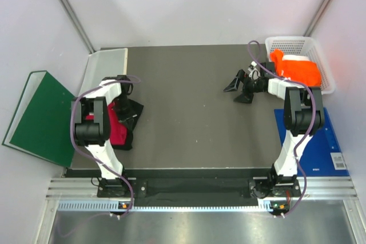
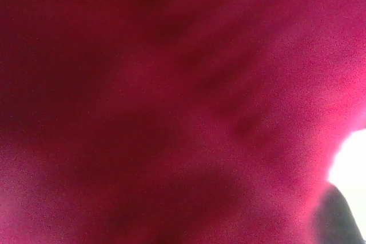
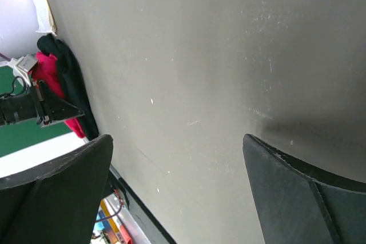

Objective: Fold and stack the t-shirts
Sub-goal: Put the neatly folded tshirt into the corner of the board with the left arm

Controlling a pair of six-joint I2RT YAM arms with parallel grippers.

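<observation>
Under the left arm point(image 1: 91, 119), crimson-pink t-shirt point(image 1: 120, 132) — bunched, long axis near-to-far.

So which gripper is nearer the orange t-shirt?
Right. The right gripper hangs open over the table beside the orange t-shirt; the left gripper is across the table at the crimson-pink t-shirt.

The whole desk point(image 1: 189, 112) is seen from high above its near edge. The left wrist view is pressed against the crimson-pink t-shirt point(image 2: 171, 101) (all blur). From the right wrist the desk is viewed low and leftward; that shirt is shared by all views
</observation>
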